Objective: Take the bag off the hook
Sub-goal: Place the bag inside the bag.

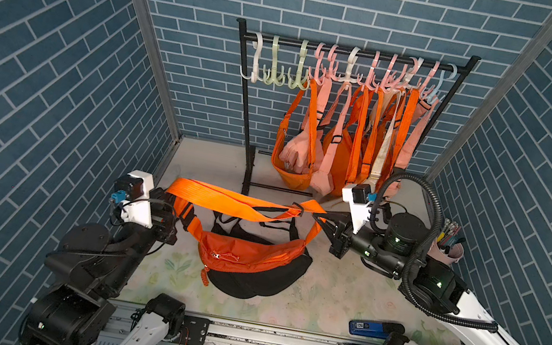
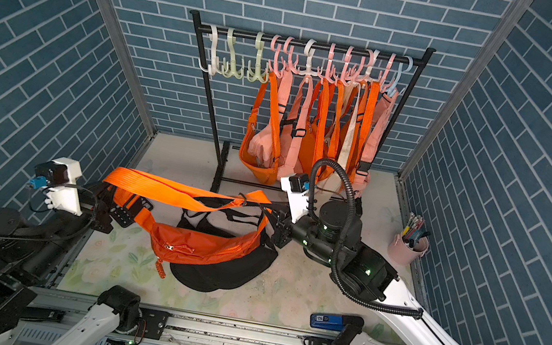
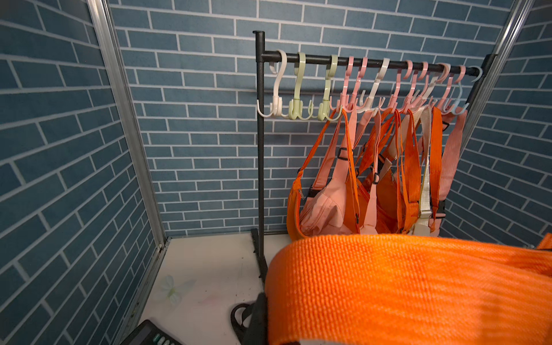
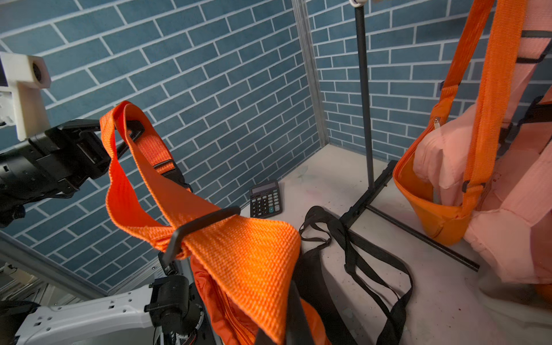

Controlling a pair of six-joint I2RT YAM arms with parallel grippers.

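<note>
My left claw (image 1: 173, 197) is pinched tight on one end of the strap (image 1: 235, 199), which folds around its tips. My right claw (image 1: 321, 220) is clamped just as narrow on the other end, close by the black slider buckle (image 4: 206, 222). Between the two, the strap stretches nearly level above the table (image 1: 341, 296).

The bag (image 1: 241, 252) is off the hooks. Its orange pouch sags below the strap, zip side up, over a black bag (image 1: 258, 285) that lies flat on the table. I cannot tell whether the two touch.

Behind them the rack (image 1: 246, 99) stands against the back wall. Pale hooks (image 1: 272, 75) hang at the left end of its bar. Further right, orange, pink and cream bags (image 1: 333, 145) crowd together.

Through my right wrist camera I see a calculator (image 4: 265, 198) lying on the table by the side wall, near the rack's foot.
</note>
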